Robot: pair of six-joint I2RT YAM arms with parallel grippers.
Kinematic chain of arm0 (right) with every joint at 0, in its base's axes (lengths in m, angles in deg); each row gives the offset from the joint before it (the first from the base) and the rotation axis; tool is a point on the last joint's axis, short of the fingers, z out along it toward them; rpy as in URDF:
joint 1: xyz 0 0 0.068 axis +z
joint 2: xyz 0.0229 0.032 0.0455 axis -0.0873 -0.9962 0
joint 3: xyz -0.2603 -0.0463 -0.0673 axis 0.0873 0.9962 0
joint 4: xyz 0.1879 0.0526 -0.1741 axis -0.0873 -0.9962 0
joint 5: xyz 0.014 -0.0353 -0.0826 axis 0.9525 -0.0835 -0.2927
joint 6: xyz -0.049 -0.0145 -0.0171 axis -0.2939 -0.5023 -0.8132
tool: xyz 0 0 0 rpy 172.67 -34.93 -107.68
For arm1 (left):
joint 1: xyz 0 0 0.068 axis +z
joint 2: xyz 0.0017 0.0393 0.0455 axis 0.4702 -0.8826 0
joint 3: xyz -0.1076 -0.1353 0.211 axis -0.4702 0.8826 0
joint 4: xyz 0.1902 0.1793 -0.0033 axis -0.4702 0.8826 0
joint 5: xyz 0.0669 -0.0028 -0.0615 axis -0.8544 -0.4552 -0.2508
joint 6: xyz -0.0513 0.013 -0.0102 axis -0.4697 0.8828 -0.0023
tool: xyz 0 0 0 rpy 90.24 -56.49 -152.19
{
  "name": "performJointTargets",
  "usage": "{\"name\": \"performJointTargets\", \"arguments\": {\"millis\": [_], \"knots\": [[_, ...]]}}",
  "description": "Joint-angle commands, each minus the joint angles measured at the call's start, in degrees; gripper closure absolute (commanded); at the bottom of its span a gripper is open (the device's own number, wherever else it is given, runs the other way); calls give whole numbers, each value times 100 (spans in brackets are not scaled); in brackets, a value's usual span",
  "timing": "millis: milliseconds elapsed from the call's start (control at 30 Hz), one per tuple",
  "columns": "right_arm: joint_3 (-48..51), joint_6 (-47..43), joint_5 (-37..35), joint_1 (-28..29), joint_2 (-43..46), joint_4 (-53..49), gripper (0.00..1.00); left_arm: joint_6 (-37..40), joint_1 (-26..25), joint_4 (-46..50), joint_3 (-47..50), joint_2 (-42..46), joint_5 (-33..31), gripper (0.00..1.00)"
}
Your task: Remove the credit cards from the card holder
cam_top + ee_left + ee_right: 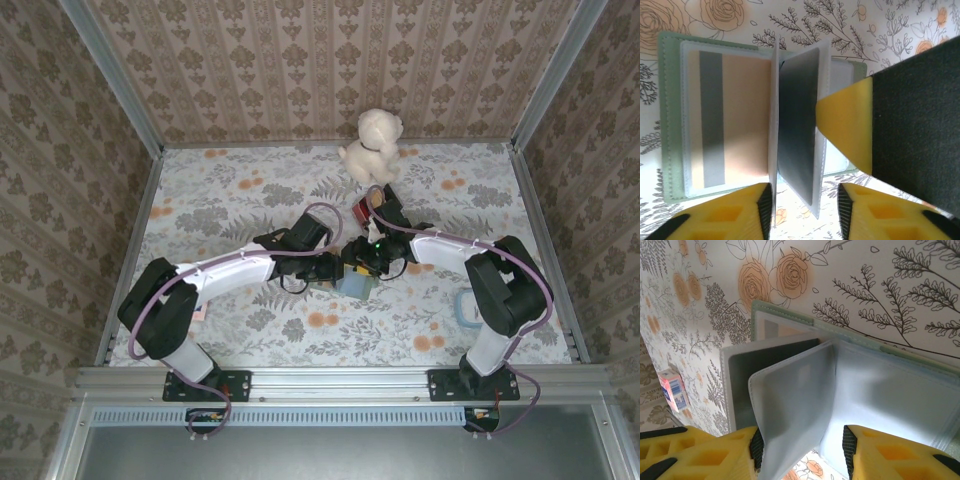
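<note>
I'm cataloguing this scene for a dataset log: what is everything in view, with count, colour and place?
table: one, floral cloth
card holder: one, sage green, lying open mid-table
peach card: one, grey stripe, in the flat sleeve
dark grey card: one, in the upright sleeve
plush toy: one, white, at the back
block: one, reddish, behind the card holder
small item: one, white and pink, on the cloth
flat item: one, light blue rim, right side
left tool: yellow-black, open, astride the upright sleeve
right tool: yellow-black, open, astride a sleeve
</note>
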Motion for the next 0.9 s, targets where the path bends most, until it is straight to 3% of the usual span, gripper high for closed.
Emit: {"name": "performJointTargets", "arguments": {"millis": [0, 200, 500, 667, 733, 867], "knots": [[-86, -135, -287, -7, -36, -392, 51, -103, 76, 170, 126, 297, -126, 50], [-4, -290, -579, -6, 245, -671, 52, -282, 121, 153, 244, 381, -198, 35], [109, -661, -2396, -6, 946, -1332, 55, -453, 164, 20, 294, 393, -162, 33], [79, -704, -2000, 135, 1029, -1069, 59, -547, 174, -408, 265, -10, 188, 39], [-2, -694, -1593, 231, 806, -956, 63, -577, 199, -576, 238, -187, 335, 43], [-40, -604, -1471, 354, 404, -849, 69, -550, 235, -716, 95, -411, 559, 57]]}}
